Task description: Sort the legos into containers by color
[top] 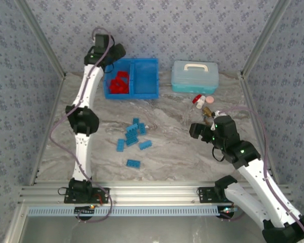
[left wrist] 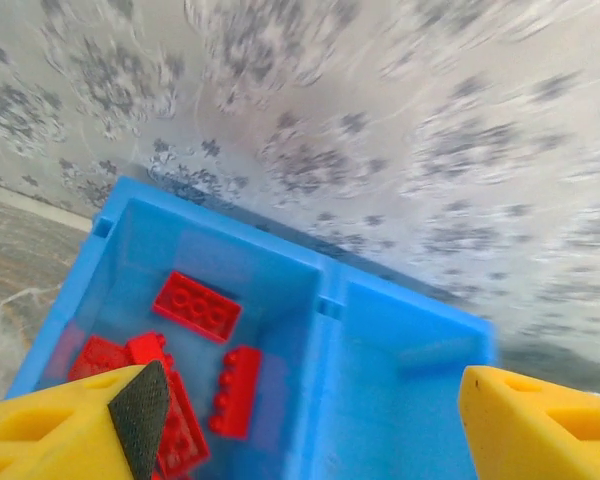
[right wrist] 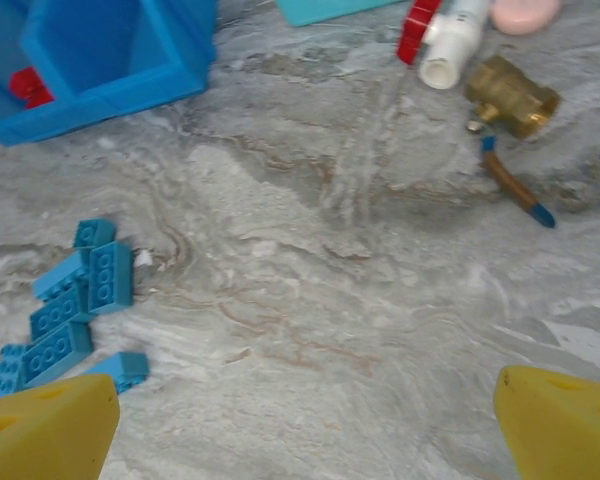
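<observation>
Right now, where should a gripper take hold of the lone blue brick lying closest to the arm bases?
Take the lone blue brick across its narrow width, closing on the two long sides and coming straight down. It lies flat, apart from the other blue bricks, so both long sides look free.

Bright, even, diffuse light from overhead leaves only faint soft shadows beneath the blue bricks (top: 134,134) and the bin (top: 133,95), the top view is sharp, while the left wrist view is motion-smeared, worst across the wallpaper (left wrist: 380,120) toward three o'clock, and the yellow fingertips (left wrist: 540,420) near five o'clock look soft.
</observation>
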Controlling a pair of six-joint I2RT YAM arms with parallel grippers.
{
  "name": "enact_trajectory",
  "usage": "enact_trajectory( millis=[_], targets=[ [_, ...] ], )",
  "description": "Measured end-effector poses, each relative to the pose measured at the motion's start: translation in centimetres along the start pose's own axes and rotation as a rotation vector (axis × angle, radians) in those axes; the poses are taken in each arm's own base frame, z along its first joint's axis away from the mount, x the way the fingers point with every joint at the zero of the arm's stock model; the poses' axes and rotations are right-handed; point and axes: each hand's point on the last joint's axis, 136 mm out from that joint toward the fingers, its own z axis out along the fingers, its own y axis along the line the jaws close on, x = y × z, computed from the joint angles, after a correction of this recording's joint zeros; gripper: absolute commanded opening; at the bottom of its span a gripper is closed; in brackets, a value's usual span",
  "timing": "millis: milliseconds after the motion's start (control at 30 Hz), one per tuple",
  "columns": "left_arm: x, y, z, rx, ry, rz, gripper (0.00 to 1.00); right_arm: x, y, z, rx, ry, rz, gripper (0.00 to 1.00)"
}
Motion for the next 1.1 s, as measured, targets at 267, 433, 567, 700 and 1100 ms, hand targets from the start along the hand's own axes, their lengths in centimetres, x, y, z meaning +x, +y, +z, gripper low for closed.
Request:
enact_trajectory(
  millis=[267, 433, 567, 700, 1100],
  targets=[
    [4.2, -4.8, -24.4, 0.167, -0.006, 0.056, 0.83, 0.1, 9.4, 4.2, -0.133, 0.178, -0.257, 0.88],
    [13.5, 2.4, -29.7, 0.068, 0.121, 0.079, 0.88, 2.1, 15.6, 8.0, -0.137, 0.26, -0.42, 0.8],
    [19.8, 7.6, -30.4, -0.037, 0.265, 0.127, 0.96, 4.9, 18.3, 11.4, -0.123, 0.326, -0.49, 0.74],
    [23.9, 10.7, -30.4, -0.078, 0.367, 0.193, 0.99, 7.7, 19.1, 15.5, -0.07, 0.394, -0.531, 0.63],
    [29.5, 13.9, -29.2, -0.037, 0.482, 0.381, 0.99, 11.5, 19.4, 23.9, 0.043, 0.439, -0.547, 0.45]
  ],
)
